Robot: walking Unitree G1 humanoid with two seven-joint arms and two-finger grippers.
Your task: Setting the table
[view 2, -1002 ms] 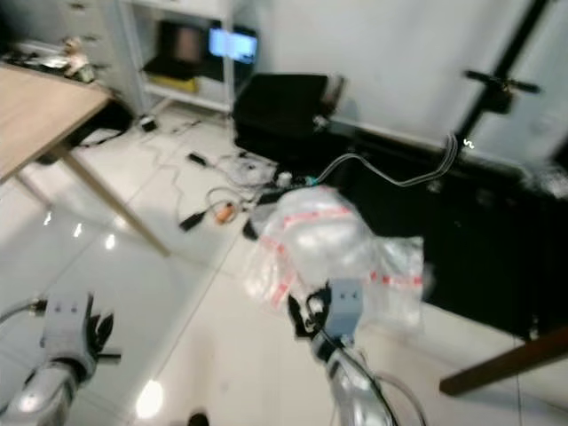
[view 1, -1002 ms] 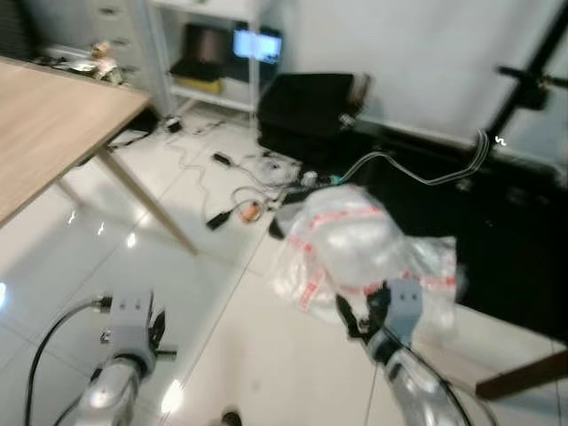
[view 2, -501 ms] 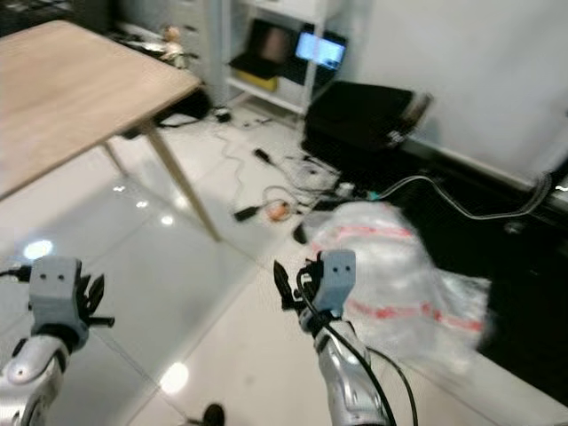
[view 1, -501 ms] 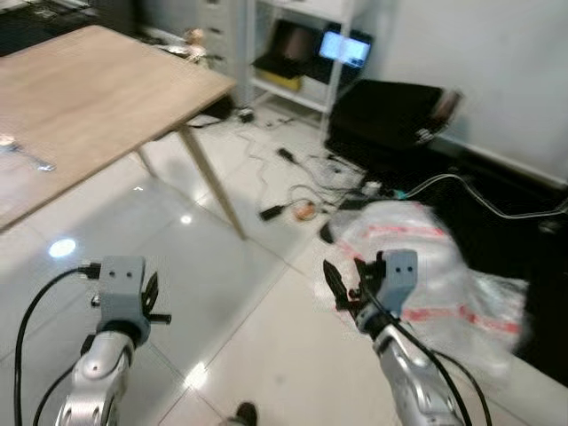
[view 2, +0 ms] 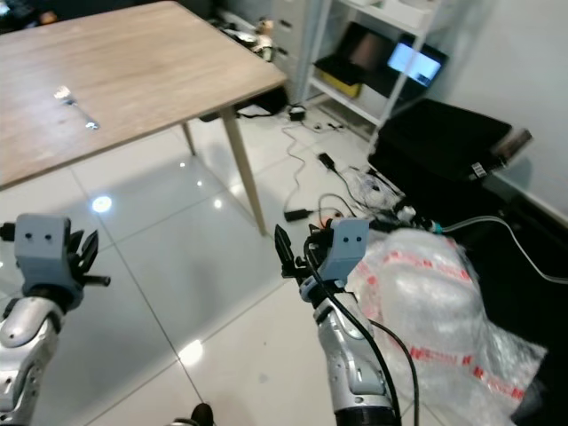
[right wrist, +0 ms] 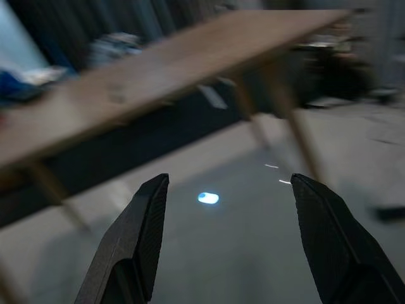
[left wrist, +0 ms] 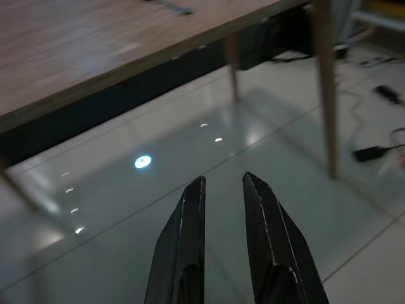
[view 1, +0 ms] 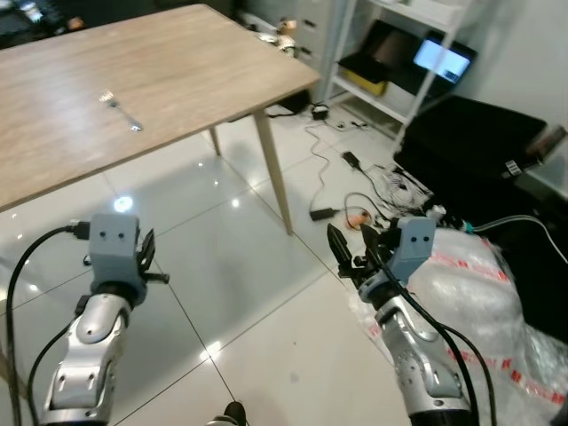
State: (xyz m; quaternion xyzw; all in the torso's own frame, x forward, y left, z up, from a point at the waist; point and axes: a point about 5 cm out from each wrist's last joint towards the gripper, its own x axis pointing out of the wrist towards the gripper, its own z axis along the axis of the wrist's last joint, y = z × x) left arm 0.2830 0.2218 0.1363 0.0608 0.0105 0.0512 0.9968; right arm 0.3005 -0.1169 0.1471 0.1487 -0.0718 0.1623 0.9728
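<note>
1. The head camera has swung since a second ago: the wooden bench [view 1: 133, 80], then cut off at the edge, now spreads across the upper left, and the plastic bag [view 1: 484, 293] has slid to the lower right. Both arms stay raised over the tiled floor.
2. Left eye view: a fork [view 1: 120, 110] lies on the bench, well apart from both pincers. The left pincer [view 1: 145, 264] hangs in front of the bench; the right pincer [view 1: 351, 253] is beyond the bench's corner leg, beside the bag.
3. Left wrist view: the left pincer [left wrist: 223, 187] holds nothing, fingers nearly together with a slim gap, pointing under the bench.
4. Right wrist view: the right pincer [right wrist: 229, 190] is spread wide and empty, facing the bench.
</note>
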